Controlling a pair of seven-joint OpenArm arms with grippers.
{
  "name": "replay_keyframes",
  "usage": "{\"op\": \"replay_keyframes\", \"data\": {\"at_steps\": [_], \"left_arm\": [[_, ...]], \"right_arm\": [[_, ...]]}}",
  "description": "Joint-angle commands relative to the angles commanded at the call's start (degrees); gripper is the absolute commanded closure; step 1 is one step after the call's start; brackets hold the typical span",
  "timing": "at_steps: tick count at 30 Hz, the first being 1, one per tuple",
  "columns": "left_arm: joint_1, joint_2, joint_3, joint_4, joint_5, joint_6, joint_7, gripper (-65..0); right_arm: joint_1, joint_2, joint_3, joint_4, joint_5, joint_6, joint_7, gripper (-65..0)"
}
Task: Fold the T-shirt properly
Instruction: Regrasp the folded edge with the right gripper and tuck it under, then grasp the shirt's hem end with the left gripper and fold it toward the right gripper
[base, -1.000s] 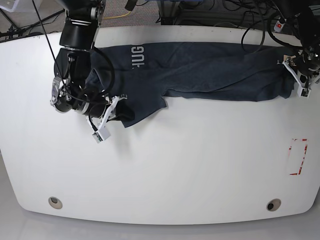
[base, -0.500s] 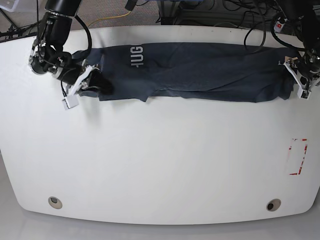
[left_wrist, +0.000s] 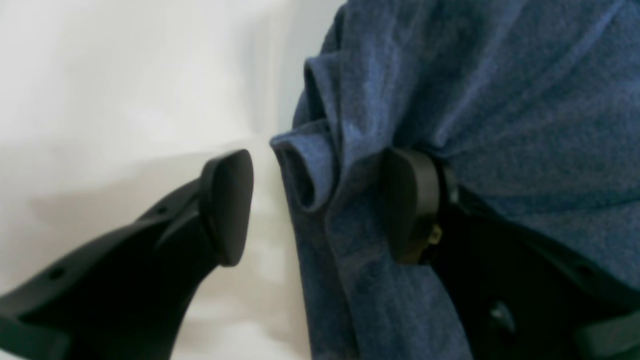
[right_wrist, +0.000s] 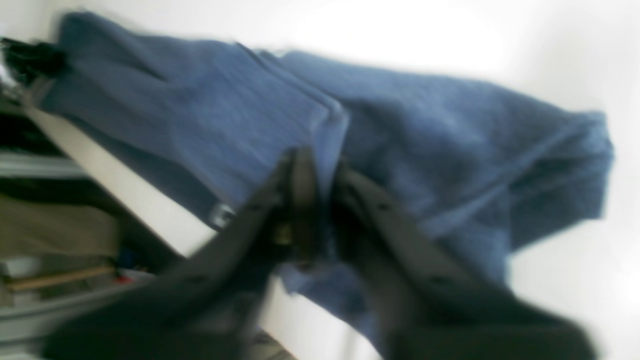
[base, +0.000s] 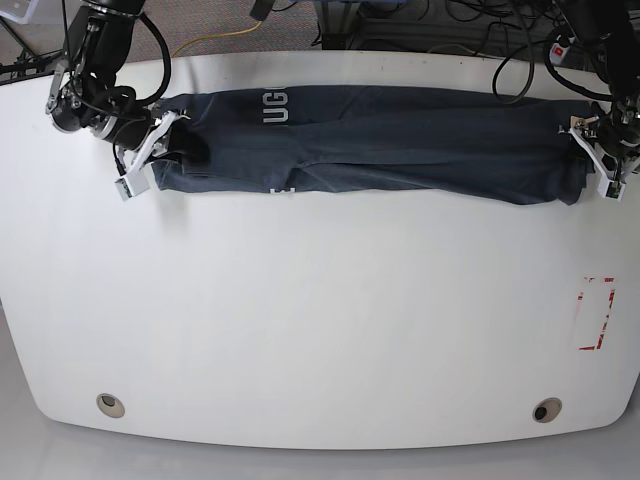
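In the base view, dark blue T-shirt (base: 400, 140) stretched in a long narrow band along the far edge of the white table (base: 330, 320), long axis running left to right, white lettering turned sideways near the left end; right gripper (base: 180, 150) at that end, left gripper (base: 590, 150) at the other. In the left wrist view, jaws spread, one finger over cloth, the other beyond its edge. In the right wrist view, jaws pressed together on a raised fold, cloth running toward upper left.
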Motion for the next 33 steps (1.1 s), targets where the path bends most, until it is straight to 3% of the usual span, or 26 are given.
{"op": "replay_keyframes", "data": {"at_steps": [4,6,11,17,21,26,33], "left_arm": [[-0.4,0.0,-0.2,0.2,-0.2,0.0,0.0,-37.9],[-0.4,0.1,-0.3,0.3,-0.3,0.0,0.0,-37.9],[-0.5,0.7,-3.2,4.2,-0.3,0.0,0.3,-37.9],[-2.0,4.5,-8.1,12.0,-0.3,0.0,0.3,-37.9],[-2.4,6.2,-10.5,15.3,-0.4,0.0,0.3,-37.9],[-1.4,8.9,-11.2,20.1,-0.4,0.0,0.3,-37.9],[1.2,9.4,-11.3,21.1,-0.4,0.0,0.3,-37.9]], "right_arm": [[0.0,0.1,3.5,0.5,-4.1,0.18,0.0,-36.0],[-0.2,0.1,5.3,0.8,-4.0,0.44,-0.3,-40.3],[-1.7,-1.1,6.2,8.6,-3.9,0.62,-0.4,-38.4],[-1.9,-6.9,5.9,11.5,0.8,0.62,-0.4,-35.4],[-1.8,-9.3,1.1,10.9,0.2,0.53,-0.3,-32.3],[-1.1,-10.7,-5.5,8.8,-5.9,0.53,1.0,-27.1],[0.4,-11.1,-11.4,1.8,-17.1,0.53,5.6,-22.5]]}}
